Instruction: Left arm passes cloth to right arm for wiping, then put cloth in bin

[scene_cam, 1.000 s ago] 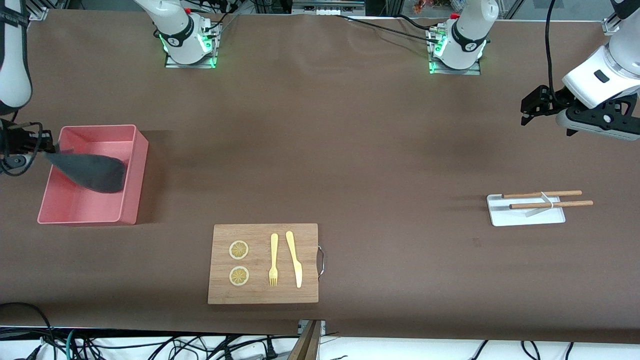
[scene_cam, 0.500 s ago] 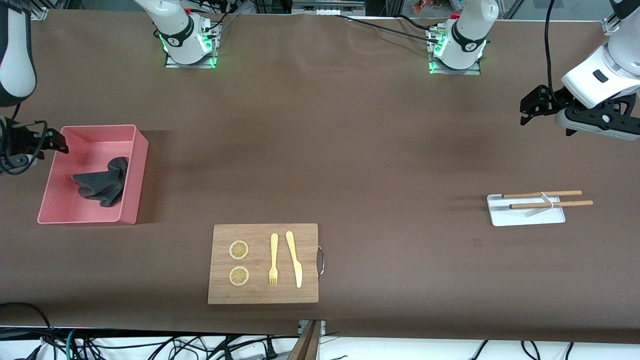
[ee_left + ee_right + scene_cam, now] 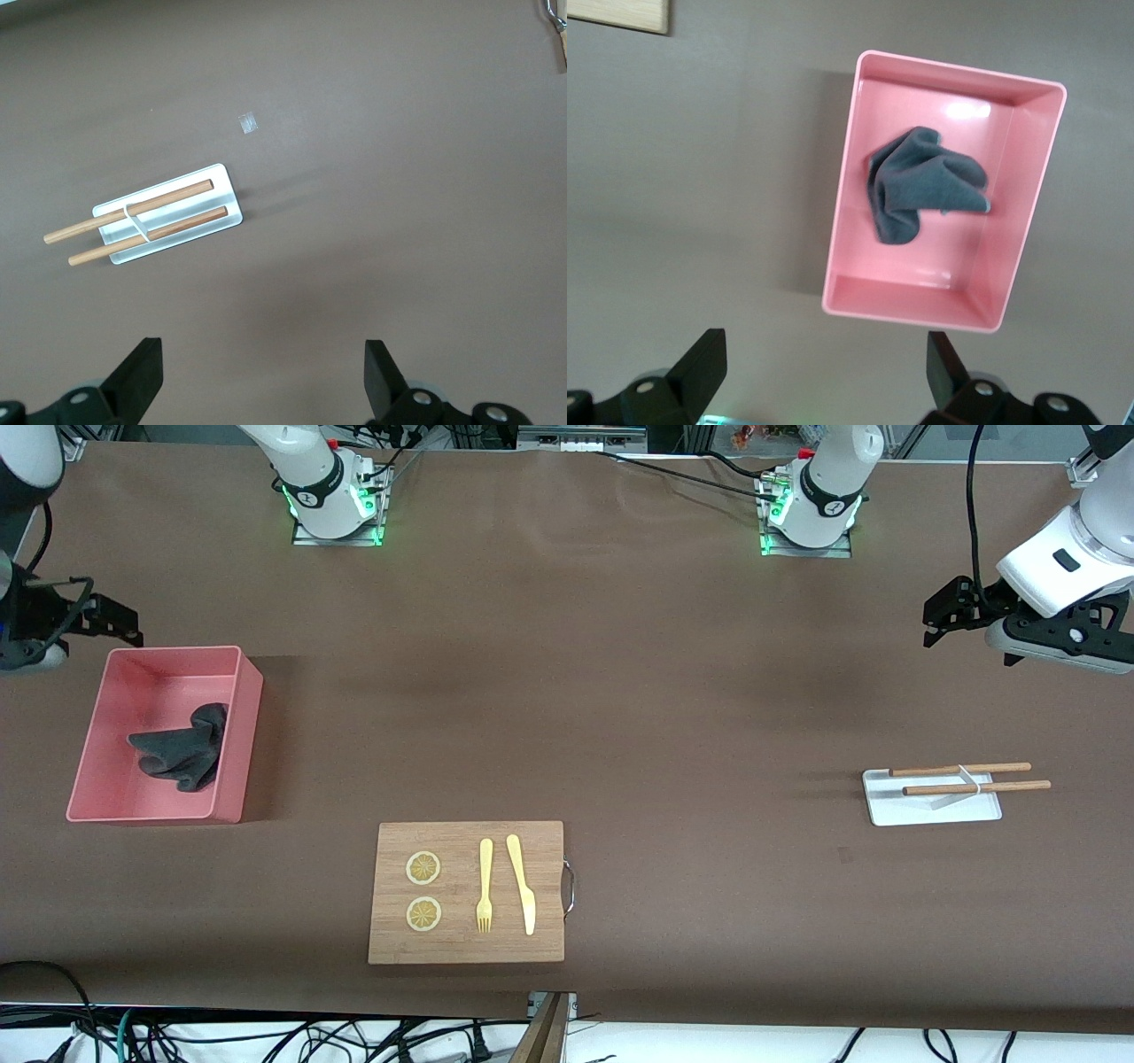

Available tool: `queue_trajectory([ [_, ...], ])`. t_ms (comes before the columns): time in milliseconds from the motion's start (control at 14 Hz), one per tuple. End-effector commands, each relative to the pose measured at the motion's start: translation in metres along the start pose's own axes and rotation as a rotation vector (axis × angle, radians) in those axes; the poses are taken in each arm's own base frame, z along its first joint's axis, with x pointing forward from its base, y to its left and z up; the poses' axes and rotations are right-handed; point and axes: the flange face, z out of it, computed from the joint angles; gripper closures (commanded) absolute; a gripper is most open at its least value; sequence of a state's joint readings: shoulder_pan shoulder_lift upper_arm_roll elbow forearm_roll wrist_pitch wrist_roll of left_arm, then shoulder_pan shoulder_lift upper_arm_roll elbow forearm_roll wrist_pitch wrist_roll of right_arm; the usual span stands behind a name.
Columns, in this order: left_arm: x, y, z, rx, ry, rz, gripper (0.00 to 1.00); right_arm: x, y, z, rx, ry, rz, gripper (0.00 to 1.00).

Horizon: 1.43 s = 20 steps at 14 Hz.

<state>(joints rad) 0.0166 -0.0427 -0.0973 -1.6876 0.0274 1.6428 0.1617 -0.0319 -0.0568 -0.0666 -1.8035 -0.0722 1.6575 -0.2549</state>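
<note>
The dark grey cloth [image 3: 180, 748] lies rumpled inside the pale pink bin [image 3: 239, 735] at the right arm's end of the table; it also shows in the right wrist view [image 3: 921, 181] in the bin [image 3: 1028, 212]. My right gripper [image 3: 120, 624] is open and empty, up over the table by the bin's rim that lies farthest from the front camera. My left gripper [image 3: 939, 615] is open and empty, held high at the left arm's end of the table, and waits.
A wooden board [image 3: 466, 948] with two lemon slices, a yellow fork [image 3: 485, 886] and a yellow knife [image 3: 522, 883] lies near the front edge. A small white tray [image 3: 930, 806] with two wooden sticks [image 3: 974, 777] lies at the left arm's end; it also shows in the left wrist view [image 3: 168, 232].
My right gripper let go of the cloth, which dropped into the bin and settled. The gripper then rose and drew back off the bin. The left arm stayed still.
</note>
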Motion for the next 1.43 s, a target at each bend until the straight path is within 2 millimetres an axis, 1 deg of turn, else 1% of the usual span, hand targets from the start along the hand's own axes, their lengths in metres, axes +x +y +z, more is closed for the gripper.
queue_trajectory([
  [0,0.000,-0.001,-0.005,-0.007,-0.003,0.010,0.00,-0.023,-0.015,-0.023,0.043,0.014,0.039,0.00],
  [143,0.000,0.000,-0.006,-0.009,-0.001,0.010,0.00,-0.030,-0.020,-0.034,0.056,0.014,0.058,0.00],
  [214,0.001,0.000,-0.005,-0.007,-0.003,0.010,0.00,-0.033,-0.027,-0.044,0.057,0.015,0.083,0.00],
  [357,0.000,0.000,-0.006,-0.007,-0.001,0.010,0.00,-0.028,-0.048,-0.059,0.047,0.027,0.089,0.00],
  [429,0.000,-0.001,-0.005,-0.007,-0.003,0.008,0.00,-0.019,-0.055,-0.057,0.044,0.018,0.075,0.00],
  [571,0.000,-0.001,-0.005,-0.009,-0.003,0.008,0.00,-0.007,-0.053,-0.055,0.043,0.035,0.060,0.00],
  [714,0.000,-0.001,-0.005,-0.007,-0.003,0.007,0.00,-0.005,-0.053,-0.057,0.043,0.046,0.066,0.00],
  [929,0.000,-0.001,-0.005,-0.009,-0.003,0.007,0.00,0.002,-0.057,-0.067,0.038,0.057,0.053,0.00],
  [1071,0.000,-0.001,-0.005,-0.007,-0.003,0.007,0.00,0.007,-0.058,-0.063,0.040,0.051,0.046,0.00],
  [1143,0.000,-0.001,-0.006,-0.009,-0.001,0.007,0.00,0.010,-0.058,-0.058,0.041,0.041,0.045,0.00],
  [1357,0.000,-0.001,-0.005,-0.007,-0.003,0.007,0.00,0.010,-0.058,-0.057,0.042,0.039,0.044,0.00],
])
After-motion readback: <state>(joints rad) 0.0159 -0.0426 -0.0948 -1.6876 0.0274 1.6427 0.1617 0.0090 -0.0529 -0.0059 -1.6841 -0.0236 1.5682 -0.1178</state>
